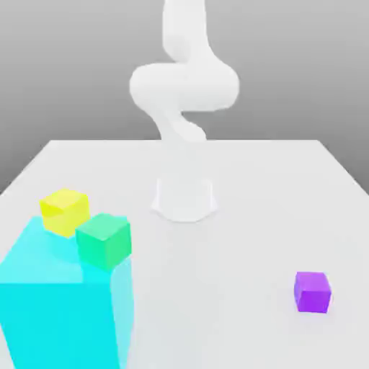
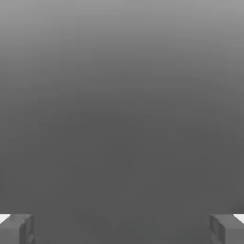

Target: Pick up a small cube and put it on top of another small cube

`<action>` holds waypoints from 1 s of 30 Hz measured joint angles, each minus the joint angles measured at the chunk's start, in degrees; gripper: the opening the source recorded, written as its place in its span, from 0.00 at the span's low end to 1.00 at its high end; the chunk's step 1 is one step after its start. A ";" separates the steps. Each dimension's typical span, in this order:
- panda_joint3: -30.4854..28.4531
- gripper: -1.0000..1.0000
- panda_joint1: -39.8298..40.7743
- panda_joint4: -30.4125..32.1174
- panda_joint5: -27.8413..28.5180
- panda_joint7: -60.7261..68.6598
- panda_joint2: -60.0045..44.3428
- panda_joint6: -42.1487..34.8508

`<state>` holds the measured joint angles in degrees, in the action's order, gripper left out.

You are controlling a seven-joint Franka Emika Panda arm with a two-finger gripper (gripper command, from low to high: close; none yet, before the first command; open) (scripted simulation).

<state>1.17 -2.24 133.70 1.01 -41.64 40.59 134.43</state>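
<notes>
Purple cube (image 1: 312, 292) sits alone on the pale table (image 1: 238, 173), towards the exterior view's right and well apart from the rest; the arm (image 1: 185, 86) rises from its base farther back, near the middle of that view, so the cube lies nearer the camera than the base and off to one side of it; that sideways and forward offset is what the coming move turns on. The gripper (image 2: 122, 228) has its two fingers spread wide at either edge of the hand view, with nothing between them and only plain grey beyond; how far the fingers are from the cube, and on which side of them it lies, I cannot tell. The cube is compact, with no long axis to speak of, so the choice of grip probably rests on lining the fingers up with a pair of opposite side faces.

Across the table, at the exterior view's left, stands the big cyan block (image 1: 54, 324); the yellow cube (image 1: 65, 212) and the green cube (image 1: 107, 241) appear at its top, close to each other, the green one nearer the camera; whether those two touch is hard to say. Nothing crowds the purple cube, so a descent onto it looks free; if one of the pair is the target, the carry would need enough height to clear the block, and a careless release could knock the neighbouring cube; the task looks barely begun, with the reach and grasp as the likely next step.
</notes>
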 joint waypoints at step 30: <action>5.24 0.00 -24.21 15.67 9.47 38.90 -59.98 34.07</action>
<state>6.42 -26.45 149.38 10.47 -2.74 -19.39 168.50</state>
